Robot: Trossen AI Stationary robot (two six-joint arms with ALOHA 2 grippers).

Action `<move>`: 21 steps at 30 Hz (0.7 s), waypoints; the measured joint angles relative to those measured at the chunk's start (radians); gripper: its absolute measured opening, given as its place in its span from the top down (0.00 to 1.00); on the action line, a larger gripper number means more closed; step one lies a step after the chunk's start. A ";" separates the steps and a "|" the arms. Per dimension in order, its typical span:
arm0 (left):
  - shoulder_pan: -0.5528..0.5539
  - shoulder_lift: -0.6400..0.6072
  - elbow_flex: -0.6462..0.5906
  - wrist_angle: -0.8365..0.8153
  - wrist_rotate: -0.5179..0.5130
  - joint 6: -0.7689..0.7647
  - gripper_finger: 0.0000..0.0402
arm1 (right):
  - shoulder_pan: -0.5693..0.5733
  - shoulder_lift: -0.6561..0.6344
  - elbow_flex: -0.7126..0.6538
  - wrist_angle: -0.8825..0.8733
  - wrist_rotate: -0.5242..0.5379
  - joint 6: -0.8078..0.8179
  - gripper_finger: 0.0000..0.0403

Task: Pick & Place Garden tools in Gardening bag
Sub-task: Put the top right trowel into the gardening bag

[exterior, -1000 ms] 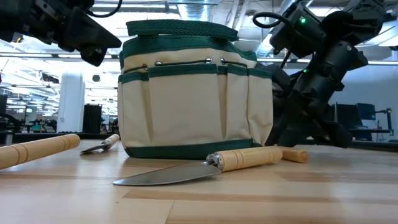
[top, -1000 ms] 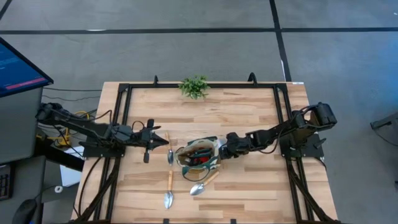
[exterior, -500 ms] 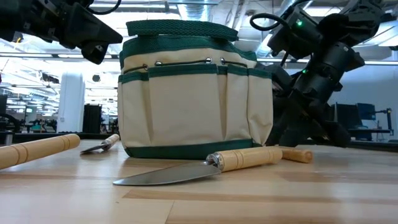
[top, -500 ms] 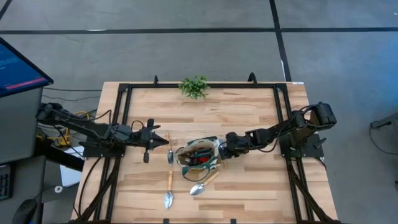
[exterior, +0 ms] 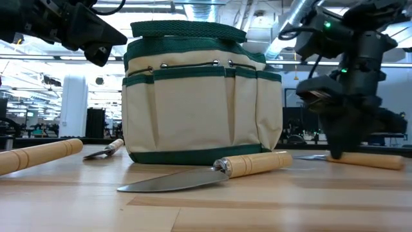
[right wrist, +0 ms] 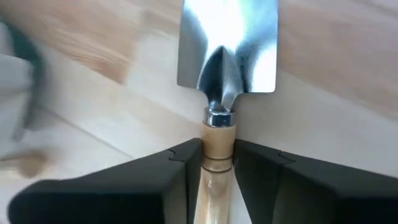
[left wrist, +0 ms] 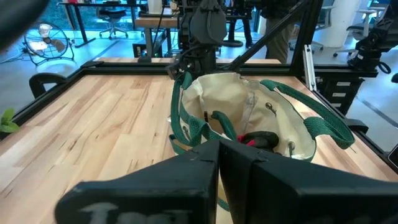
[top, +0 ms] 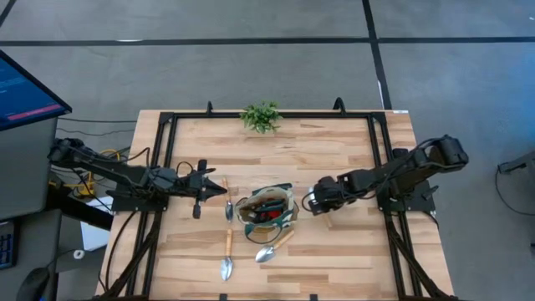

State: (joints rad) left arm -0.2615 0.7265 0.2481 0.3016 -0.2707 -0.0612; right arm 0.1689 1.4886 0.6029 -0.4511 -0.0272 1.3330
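Observation:
The tan gardening bag (top: 267,206) with green trim stands upright mid-table, and a red-and-black tool (left wrist: 255,140) lies inside it. My right gripper (top: 313,201) is just right of the bag, shut on a wooden-handled trowel (right wrist: 229,43). My left gripper (top: 221,191) hovers left of the bag, shut and empty. Three more trowels lie flat on the table: a small one (top: 228,209) left of the bag, and two (top: 226,251) (top: 272,249) in front of it. My right gripper pinches the trowel's wooden handle (right wrist: 217,140) between its two fingers, just behind the metal collar at the blade end. The fingers come from above, pointing down, and lie across the handle. The trowel lies level at the table top, its handle's free end (exterior: 373,160) toward the right.
A leafy green plant (top: 261,115) stands at the table's far edge. Black frame rails (top: 164,159) run along the left and right sides. A monitor (top: 25,92) stands off the table to the left. Bare wood lies right of and behind the bag.
My right gripper has moved away from the bag's right side toward the table's right edge, taking the trowel with it. The trowel has shifted along the table, still level, and now lies clear of the bag.

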 joint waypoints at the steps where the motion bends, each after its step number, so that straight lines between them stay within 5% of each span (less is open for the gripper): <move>1: 0.000 0.000 0.000 0.000 0.000 0.000 0.99 | 0.000 -0.006 0.000 -0.020 0.003 -0.002 0.79; 21: 0.000 0.000 0.000 0.007 0.004 -0.007 0.99 | -0.001 -0.014 -0.003 -0.038 0.005 -0.015 0.82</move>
State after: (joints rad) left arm -0.2613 0.7265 0.2481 0.3084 -0.2664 -0.0681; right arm 0.1680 1.4746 0.6002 -0.4895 -0.0219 1.3183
